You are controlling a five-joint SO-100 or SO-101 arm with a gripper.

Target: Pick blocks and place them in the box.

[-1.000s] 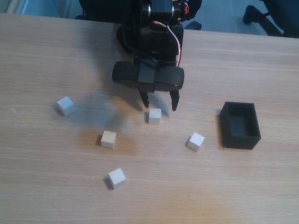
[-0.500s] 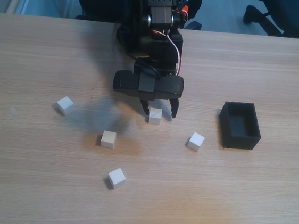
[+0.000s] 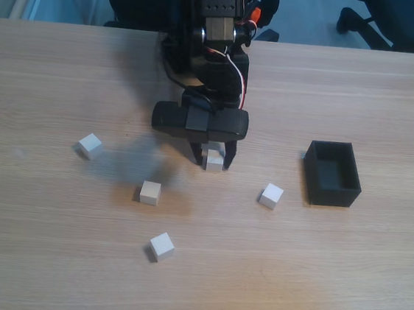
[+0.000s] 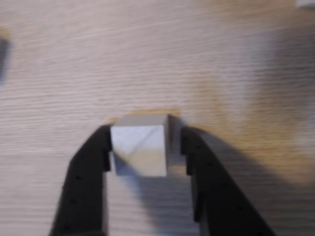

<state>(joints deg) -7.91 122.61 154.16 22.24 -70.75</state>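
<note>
Now gripper [image 4: 144, 147] down at table, fingers straddling a cube [image 4: 139, 149], not clenched yet; placed so closing grasps it.

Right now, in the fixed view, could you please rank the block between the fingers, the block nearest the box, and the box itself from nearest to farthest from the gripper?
1. Block between the fingers, at the gripper.
2. Block nearest the box, lower right.
3. Box, far right.
</note>
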